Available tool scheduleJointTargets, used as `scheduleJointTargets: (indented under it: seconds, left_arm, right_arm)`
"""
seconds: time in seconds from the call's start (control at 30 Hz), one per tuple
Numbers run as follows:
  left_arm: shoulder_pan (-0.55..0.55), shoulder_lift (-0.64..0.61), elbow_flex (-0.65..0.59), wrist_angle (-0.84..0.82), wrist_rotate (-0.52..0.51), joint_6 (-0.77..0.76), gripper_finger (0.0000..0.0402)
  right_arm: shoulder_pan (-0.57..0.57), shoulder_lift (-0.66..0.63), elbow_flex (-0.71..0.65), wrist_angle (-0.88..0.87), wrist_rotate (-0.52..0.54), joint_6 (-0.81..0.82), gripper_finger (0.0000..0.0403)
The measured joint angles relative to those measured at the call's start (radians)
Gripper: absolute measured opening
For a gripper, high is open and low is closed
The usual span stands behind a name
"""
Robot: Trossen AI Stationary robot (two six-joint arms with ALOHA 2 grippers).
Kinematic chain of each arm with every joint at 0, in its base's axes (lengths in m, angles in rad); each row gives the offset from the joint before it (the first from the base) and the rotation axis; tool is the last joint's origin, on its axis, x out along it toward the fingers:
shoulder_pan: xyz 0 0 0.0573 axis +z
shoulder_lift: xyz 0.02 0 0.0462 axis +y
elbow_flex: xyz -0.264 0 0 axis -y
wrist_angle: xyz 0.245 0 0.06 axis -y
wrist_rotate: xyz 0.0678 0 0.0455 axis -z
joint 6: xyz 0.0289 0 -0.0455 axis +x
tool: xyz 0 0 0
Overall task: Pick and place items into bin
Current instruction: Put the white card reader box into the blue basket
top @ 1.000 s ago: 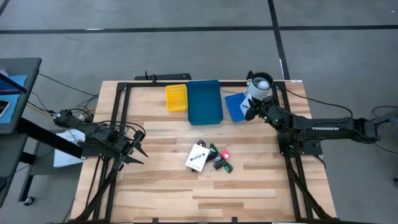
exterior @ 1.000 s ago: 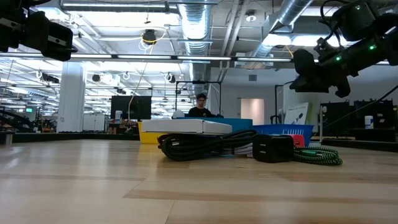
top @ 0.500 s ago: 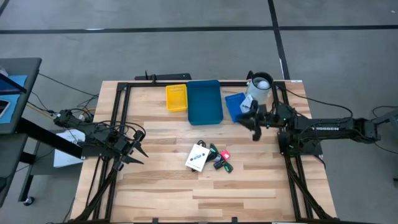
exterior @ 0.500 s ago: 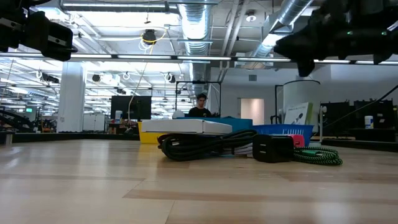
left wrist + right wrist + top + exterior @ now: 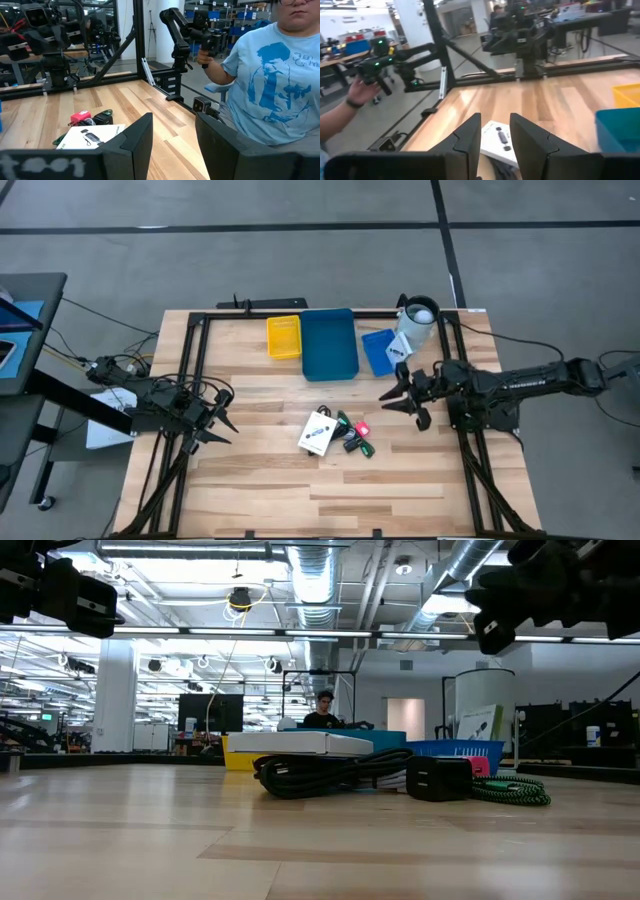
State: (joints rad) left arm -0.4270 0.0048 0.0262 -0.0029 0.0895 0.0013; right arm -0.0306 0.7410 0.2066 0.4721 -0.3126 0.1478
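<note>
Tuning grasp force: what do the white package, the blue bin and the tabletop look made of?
White package: likely thin card, matte, flat with crisp edges and a small print on top.
Blue bin: probably moulded plastic, uniform colour, smooth walls, rounded rim.
Tabletop: wood, butcher-block style, with visible plank seams and grain and a light sheen in the low view.

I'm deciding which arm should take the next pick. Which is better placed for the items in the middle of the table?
Probably the right. The right gripper hangs open beside the cables, charger plugs and white package, pointing at them. The left gripper, also open, waits at the table's left edge, farther off.
</note>
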Motion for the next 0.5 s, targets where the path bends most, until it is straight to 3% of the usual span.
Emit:
scheduleJointTargets:
  seconds: [0.33,0.5]
  left_arm:
    - [0.001,0.000,-0.001,-0.004,-0.149,0.209,0.0139]
    - [0.001,0.000,-0.001,-0.005,-0.151,0.297,0.0139]
  right_arm:
    - [0.035,0.000,0.000,0.000,0.012,-0.008,0.0099]
    - [0.035,0.000,0.000,0.000,0.106,-0.077,0.0099]
